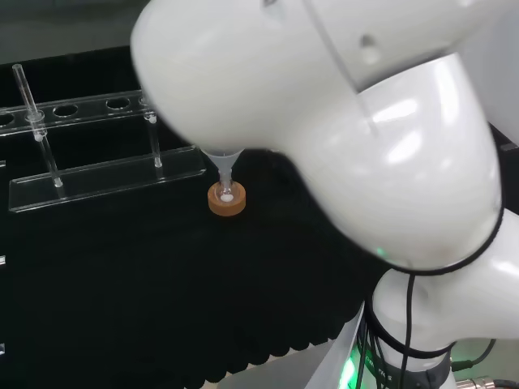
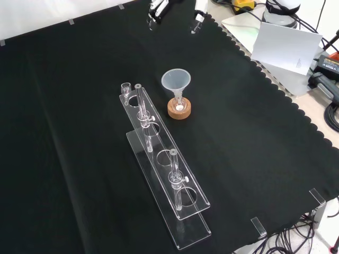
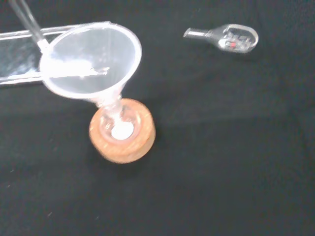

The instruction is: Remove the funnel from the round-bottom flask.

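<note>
Funnel: a clear plastic funnel [image 2: 176,83] sits with its stem down in the neck of the round-bottom flask [image 2: 179,103]; the wide mouth is up and leans a little to one side.
Flask: small, of clear glass, hard to see; it stands on a cork ring [image 2: 179,109] on the black cloth of the surface [image 2: 79,174]. In the wrist view a white spot shows at its bottom, inside the cork ring [image 3: 122,131].
Hand: in the front view two black and white fingers [image 2: 157,9] come in at the top edge and hang above the cloth. They are apart from each other and have hold of nothing. How much they are bent, I cannot tell.
Funnel relative to the fingers: in the front view it is below the fingers, nearer to the camera, well apart from them, about under the gap between the two.
Rack: a clear plastic test-tube rack [image 2: 167,174] stands just beside the cork ring, on the left of it in the front view, and runs farther away from the fingers. Thin glass tubes stand in it.
Other ware: in the wrist view a small clear glass piece [image 3: 226,37] with a short neck lies on its side on the cloth, apart from the funnel [image 3: 91,61].
Arm: in the head view the white links [image 1: 340,121] cover the top of the funnel [image 1: 222,159].
</note>
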Controlling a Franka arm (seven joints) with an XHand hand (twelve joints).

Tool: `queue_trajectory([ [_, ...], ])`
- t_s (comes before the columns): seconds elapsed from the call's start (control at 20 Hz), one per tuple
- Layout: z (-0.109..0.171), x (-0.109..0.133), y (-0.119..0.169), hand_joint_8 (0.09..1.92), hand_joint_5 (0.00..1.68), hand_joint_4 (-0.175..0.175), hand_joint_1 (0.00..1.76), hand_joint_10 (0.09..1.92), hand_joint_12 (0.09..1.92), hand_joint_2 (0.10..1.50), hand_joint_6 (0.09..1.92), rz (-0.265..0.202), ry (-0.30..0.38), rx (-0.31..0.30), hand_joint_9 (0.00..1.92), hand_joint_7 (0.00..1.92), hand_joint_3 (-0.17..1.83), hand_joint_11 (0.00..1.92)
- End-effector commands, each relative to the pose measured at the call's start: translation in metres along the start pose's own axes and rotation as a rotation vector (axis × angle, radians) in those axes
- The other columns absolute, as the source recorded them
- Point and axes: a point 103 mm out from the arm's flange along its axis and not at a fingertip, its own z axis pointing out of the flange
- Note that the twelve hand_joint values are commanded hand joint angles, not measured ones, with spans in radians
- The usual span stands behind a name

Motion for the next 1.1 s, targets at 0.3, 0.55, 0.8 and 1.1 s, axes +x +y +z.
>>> queue_trajectory([
  [0.3, 0.025, 0.041, -0.011, 0.26, 0.08, -0.077, 0.49, 0.87, 1.46, 0.75, 0.09, -0.046, -0.020, 0.089, 0.04, 0.00, 0.16, 0.31],
  [0.55, 0.030, 0.063, 0.000, 0.09, 0.02, -0.087, 0.51, 0.86, 1.47, 0.74, 0.09, -0.076, -0.063, 0.079, 0.00, 0.00, 0.13, 0.31],
  [0.8, 0.041, 0.072, 0.014, 0.09, 0.00, -0.091, 0.54, 0.79, 1.47, 0.73, 0.09, -0.099, -0.109, 0.072, 0.00, 0.00, 0.11, 0.30],
  [1.1, 0.058, 0.069, 0.034, 0.09, 0.00, -0.096, 0.60, 0.81, 1.48, 0.72, 0.09, -0.091, -0.143, 0.097, 0.00, 0.00, 0.10, 0.30],
])
